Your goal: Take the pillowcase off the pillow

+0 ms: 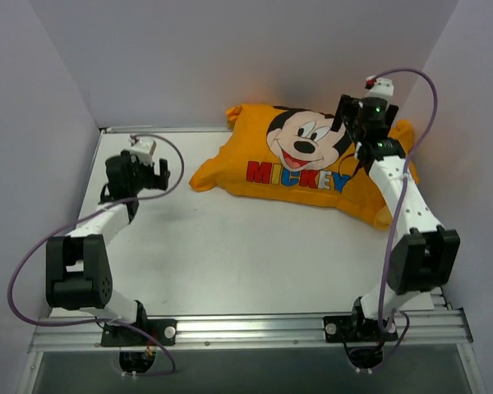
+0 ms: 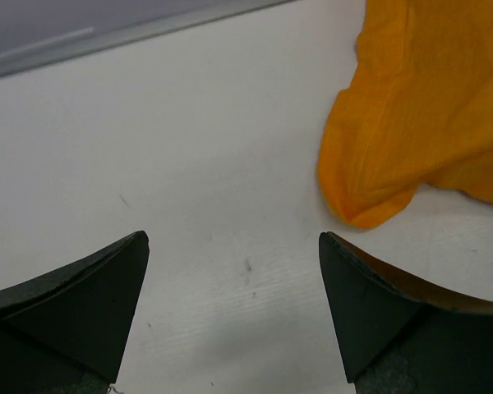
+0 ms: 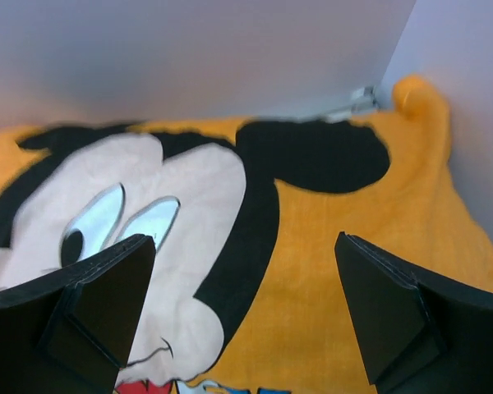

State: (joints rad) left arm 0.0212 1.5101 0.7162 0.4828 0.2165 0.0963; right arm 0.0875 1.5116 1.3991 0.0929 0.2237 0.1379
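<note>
We find the thin orange-yellow fabric pillowcase (image 1: 255, 160), printed with a Mickey Mouse face (image 1: 306, 141) and coloured "MICKEY" letters (image 1: 296, 174), lying plump on the flat white table (image 1: 230, 246) hard against the plain grey back wall (image 1: 230, 66), toward that wall's right end. The plain white pillow is, we judge, wholly inside it; none of it shows. Our left gripper (image 2: 234, 238) hangs spread wide and empty over the table, out from the back wall's left half. The cover's limp pointed corner (image 2: 370, 215) lies just ahead of the nearer finger (image 2: 378, 304), not touching it. Our right gripper (image 3: 246, 238) is likewise spread and empty, hovering close to the back wall over the printed face; its tips are well clear of the cloth. The step in hand, as we read it, is taking a first hold, with the cover fully on. To do it well, we should shift the left gripper across until that loose corner sits between its fingers, then pinch cloth alone, since the corner looks flat and unstuffed. The right gripper should bear down through the cover onto the filling, so the pillow holds while the cloth is drawn. We cannot see which edge is open, so that needs checking before any pull.
</note>
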